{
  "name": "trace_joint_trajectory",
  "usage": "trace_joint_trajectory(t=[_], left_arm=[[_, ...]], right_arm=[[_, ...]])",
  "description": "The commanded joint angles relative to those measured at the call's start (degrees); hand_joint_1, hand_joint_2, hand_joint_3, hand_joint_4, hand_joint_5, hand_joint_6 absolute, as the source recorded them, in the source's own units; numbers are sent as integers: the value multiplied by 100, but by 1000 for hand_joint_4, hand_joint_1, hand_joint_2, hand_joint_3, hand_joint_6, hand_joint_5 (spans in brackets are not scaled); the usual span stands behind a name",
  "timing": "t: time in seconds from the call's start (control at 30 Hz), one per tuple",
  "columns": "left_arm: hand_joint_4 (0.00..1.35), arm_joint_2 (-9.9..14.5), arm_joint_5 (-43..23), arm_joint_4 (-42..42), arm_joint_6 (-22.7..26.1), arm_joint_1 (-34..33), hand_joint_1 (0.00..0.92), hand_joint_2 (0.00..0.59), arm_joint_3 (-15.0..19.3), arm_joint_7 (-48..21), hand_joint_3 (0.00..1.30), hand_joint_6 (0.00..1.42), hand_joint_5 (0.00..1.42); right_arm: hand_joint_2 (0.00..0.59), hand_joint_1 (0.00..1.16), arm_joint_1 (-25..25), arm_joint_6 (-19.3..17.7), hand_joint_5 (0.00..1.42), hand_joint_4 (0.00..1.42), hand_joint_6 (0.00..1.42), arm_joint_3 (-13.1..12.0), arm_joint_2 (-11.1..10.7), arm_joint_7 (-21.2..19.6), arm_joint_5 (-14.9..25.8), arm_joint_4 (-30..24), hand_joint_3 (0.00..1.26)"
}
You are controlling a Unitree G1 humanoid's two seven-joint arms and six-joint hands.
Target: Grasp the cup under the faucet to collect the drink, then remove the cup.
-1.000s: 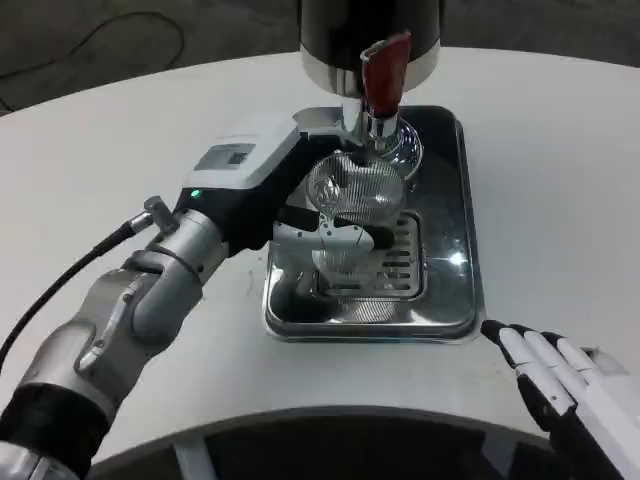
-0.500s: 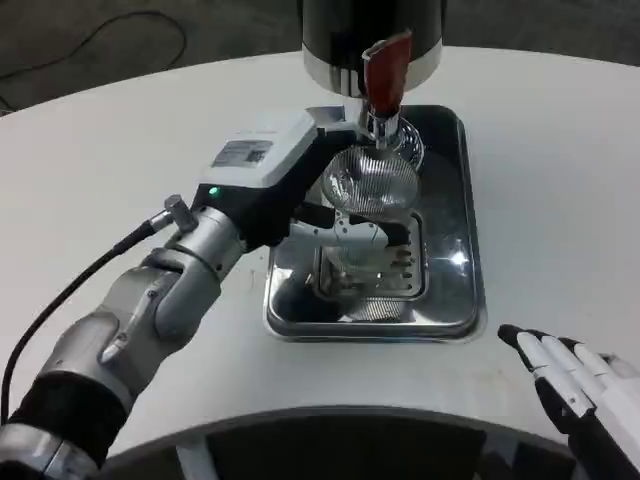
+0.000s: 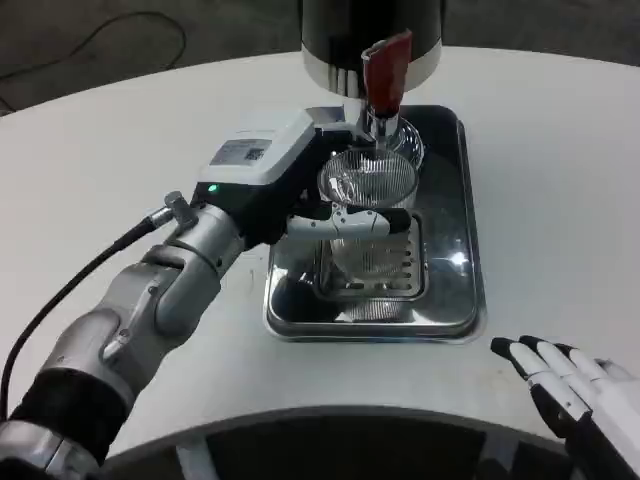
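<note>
- The round white table (image 3: 90, 150) has a smooth, matt top and carries the whole scene; it gives the robot a flat place to work in front of its body.
- The black and silver cylinder-shaped drink dispenser (image 3: 372, 30) stands at 12 o'clock, and its red tap lever (image 3: 385, 68) with a shiny metal faucet (image 3: 378, 125) points down over the tray, so the drink can fall straight into a cup.
- The rectangular polished steel drip tray (image 3: 467, 250) lies under the faucet, and its slotted grate (image 3: 408, 262) is there to catch spilled drops; its surface reflects like a mirror.
- The left hand (image 3: 345, 222), coming from 8 o'clock on a silver forearm, grasps the cup, with white and black fingers wrapped around its side. This grip seems chosen to keep the cup upright and its mouth open to the stream.
- The clear ribbed plastic cup (image 3: 368, 185) is directly below the faucet, above the grate of the tray. Whether it touches the grate, the picture does not tell. No liquid can be made out inside it, so collecting probably has not started.
- The right hand (image 3: 565, 385) hovers at 5 o'clock above the table, released, fingers stretched and apart, holding nothing; it appears only to wait.
</note>
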Motion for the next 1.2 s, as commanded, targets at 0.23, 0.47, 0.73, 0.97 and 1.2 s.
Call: trace_joint_trajectory(t=[0.23,0.47,0.73,0.97,1.2], left_arm=[[260,89,-35,14,-45,10,158,108,-5,-59,340,802,487],[207,115,-79,-24,-115,5,130,98,42,-35,303,763,451],[188,259,-313,-401,-248,253,99,93,234,-48,286,712,423],[188,465,-530,-1084,-250,769,87,91,489,-174,286,697,423],[228,740,-958,-2135,-209,1526,86,93,974,-458,291,684,439]], right_arm=[[421,241,-81,220,0,0,0,135,-83,110,-4,-77,44],[425,241,-270,404,0,0,0,200,-194,137,-1,-22,44],[424,241,-377,517,0,0,0,292,-223,150,-74,3,51],[421,241,-425,590,0,0,0,401,-220,161,-135,29,54],[421,241,-510,662,0,0,0,497,-211,175,-206,31,54]])
